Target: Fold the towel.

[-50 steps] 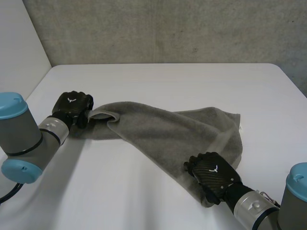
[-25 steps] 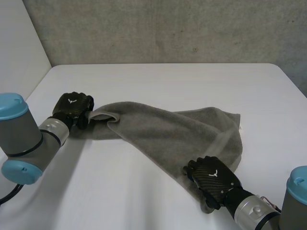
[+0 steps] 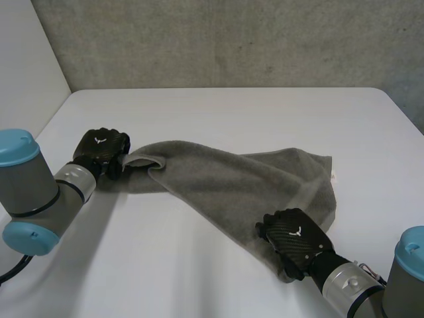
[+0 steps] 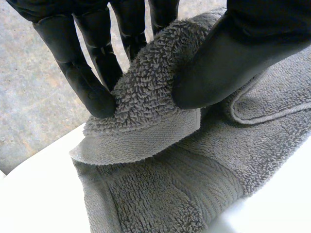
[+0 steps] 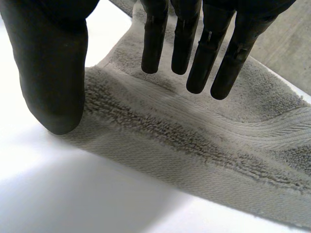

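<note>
Pinching a corner of the grey towel with left hand at left of the white table; hovering right hand, unclenched, over the hem toward table's front. Grasping step; next, probably closing there.

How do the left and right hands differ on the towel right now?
The left hand pinches a raised fold at the towel's left end. The right hand holds nothing, its fingers straight over the near edge. Cloth bunches in the left hand and lies flat under the right. Both are at the towel's border.
</note>
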Available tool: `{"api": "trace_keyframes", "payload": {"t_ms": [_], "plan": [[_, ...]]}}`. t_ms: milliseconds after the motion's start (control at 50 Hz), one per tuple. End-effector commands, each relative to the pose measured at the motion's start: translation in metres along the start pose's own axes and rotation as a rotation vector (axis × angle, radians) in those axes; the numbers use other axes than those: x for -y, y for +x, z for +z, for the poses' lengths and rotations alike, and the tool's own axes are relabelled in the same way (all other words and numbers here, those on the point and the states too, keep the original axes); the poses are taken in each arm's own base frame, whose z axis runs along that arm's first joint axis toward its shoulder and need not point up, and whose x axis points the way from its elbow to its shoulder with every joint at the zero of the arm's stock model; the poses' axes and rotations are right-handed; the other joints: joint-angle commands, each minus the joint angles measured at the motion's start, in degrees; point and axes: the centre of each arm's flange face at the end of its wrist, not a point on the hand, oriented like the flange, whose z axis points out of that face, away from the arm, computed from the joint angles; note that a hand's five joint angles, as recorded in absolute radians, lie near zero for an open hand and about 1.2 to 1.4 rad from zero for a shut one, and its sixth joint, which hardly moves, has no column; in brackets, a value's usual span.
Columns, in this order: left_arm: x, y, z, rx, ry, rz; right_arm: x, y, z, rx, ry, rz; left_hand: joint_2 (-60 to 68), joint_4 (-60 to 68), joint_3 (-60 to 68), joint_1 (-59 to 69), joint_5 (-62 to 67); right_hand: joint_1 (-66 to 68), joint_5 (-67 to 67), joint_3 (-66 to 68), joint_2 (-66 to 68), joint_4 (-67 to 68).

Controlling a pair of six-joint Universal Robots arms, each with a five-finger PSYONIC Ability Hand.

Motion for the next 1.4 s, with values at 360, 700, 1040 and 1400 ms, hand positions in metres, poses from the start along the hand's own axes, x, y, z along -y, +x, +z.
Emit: {"api": "trace_keyframes", "payload": {"t_ms": [360,700,1040,1400], "plan": [[-0.001,0.003,-0.001,-0.009,-0.003,0.001,0.004,0.008,0.005,-0.026,0.014,0.006,-5.24,-6.48,-8.47,-1.31,-14.84,5.4,5.53,5.67,5.99,5.73],[-0.001,0.004,-0.002,-0.012,-0.003,0.001,0.002,0.005,0.004,-0.01,0.005,0.014,-5.24,-6.48,-8.47,-1.31,-14.84,7.75,7.88,8.02,8.34,8.08],[0.003,0.007,-0.006,-0.018,0.004,0.004,0.013,0.013,0.003,-0.033,0.032,0.031,-5.24,-6.48,-8.47,-1.31,-14.84,48.56,48.7,48.83,49.15,48.9],[0.095,0.01,-0.075,-0.022,0.172,0.005,0.129,0.157,-0.071,-0.425,0.161,0.004,-5.24,-6.48,-8.47,-1.31,-14.84,48.56,48.7,48.83,49.15,48.9]]}}
